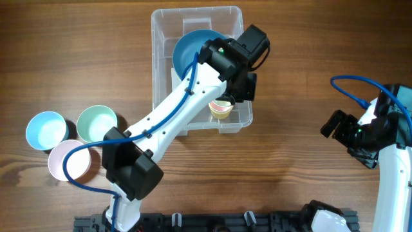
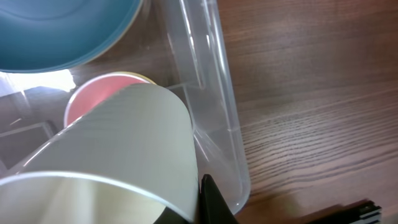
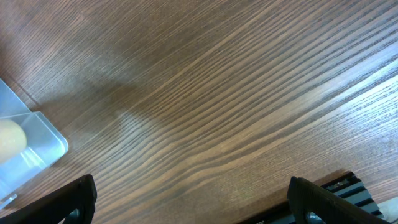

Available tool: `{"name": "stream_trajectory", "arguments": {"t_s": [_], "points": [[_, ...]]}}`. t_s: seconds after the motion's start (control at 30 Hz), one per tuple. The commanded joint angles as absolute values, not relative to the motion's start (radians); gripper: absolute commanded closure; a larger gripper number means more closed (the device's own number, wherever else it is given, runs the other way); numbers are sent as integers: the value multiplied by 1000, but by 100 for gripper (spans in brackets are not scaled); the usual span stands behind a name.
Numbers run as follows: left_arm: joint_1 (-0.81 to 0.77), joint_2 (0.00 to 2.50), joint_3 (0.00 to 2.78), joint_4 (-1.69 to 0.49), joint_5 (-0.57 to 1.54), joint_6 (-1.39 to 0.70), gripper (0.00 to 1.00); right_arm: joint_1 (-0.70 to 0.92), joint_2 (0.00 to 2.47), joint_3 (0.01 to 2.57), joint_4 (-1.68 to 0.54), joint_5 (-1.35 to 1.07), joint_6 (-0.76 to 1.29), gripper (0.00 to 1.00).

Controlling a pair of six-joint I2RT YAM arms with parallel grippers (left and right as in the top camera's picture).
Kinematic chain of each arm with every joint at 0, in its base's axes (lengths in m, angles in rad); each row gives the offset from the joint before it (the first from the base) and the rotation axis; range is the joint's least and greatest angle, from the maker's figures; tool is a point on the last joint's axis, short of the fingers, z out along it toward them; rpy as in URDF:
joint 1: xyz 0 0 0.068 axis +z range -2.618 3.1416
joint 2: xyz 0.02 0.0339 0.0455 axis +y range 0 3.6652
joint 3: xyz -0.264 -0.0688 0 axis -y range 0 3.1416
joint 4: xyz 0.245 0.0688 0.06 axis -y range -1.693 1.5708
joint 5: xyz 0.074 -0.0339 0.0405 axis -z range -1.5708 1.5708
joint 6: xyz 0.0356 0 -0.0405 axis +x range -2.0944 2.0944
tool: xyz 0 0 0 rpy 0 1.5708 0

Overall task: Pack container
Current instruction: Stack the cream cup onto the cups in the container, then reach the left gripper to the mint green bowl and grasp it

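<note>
The clear plastic container (image 1: 161,71) stands at the back middle of the table. A large blue bowl (image 1: 193,48) lies inside it. My left gripper (image 1: 233,95) reaches into the container's near right corner and is shut on a pale cream cup (image 2: 124,155). Just below that cup a pink cup (image 2: 93,102) sits nested in a yellow one on the container floor; these small cups also show in the overhead view (image 1: 220,109). The container's right wall (image 2: 211,106) is close beside the held cup. My right gripper (image 3: 199,202) is open and empty over bare wood at the right.
Three cups stand together at the left of the table: light blue (image 1: 46,129), green (image 1: 96,122) and pink (image 1: 69,160). The container's corner shows at the left edge of the right wrist view (image 3: 37,140). A black rail runs along the table's front edge (image 1: 212,222).
</note>
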State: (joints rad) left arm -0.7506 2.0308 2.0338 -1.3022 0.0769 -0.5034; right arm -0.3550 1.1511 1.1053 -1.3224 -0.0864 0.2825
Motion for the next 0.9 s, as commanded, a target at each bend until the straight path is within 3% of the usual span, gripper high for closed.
{"name": "stream_trajectory", "arguments": {"t_s": [0.0, 0.17, 0.27, 0.3, 0.5, 0.63, 0.7, 0.77, 0.87], "points": [[-721, 2025, 2033, -1306, 67, -513, 96, -350, 1150, 1099, -1322, -99, 264, 0], [-715, 2025, 2033, -1323, 59, -513, 94, -350, 1150, 1099, -1322, -99, 264, 0], [-716, 2025, 2033, -1340, 59, -513, 57, -350, 1150, 1099, -1322, -99, 264, 0], [-716, 2025, 2033, -1345, 59, -512, 52, -350, 1150, 1099, -1322, -99, 264, 0], [-685, 1992, 2033, -1361, -49, -502, 49, -350, 1150, 1099, -1322, -99, 264, 0], [-481, 1806, 2033, -1469, -299, -503, 40, -350, 1150, 1099, -1321, -99, 264, 0], [-315, 1723, 2033, -1512, -294, -506, 34, -350, 1150, 1099, -1321, -99, 264, 0], [-13, 1702, 2020, -1569, -151, -505, 31, -350, 1150, 1099, -1320, -99, 263, 0], [92, 1715, 1937, -1538, -131, -505, 31, -350, 1150, 1099, -1321, -99, 263, 0]]}}
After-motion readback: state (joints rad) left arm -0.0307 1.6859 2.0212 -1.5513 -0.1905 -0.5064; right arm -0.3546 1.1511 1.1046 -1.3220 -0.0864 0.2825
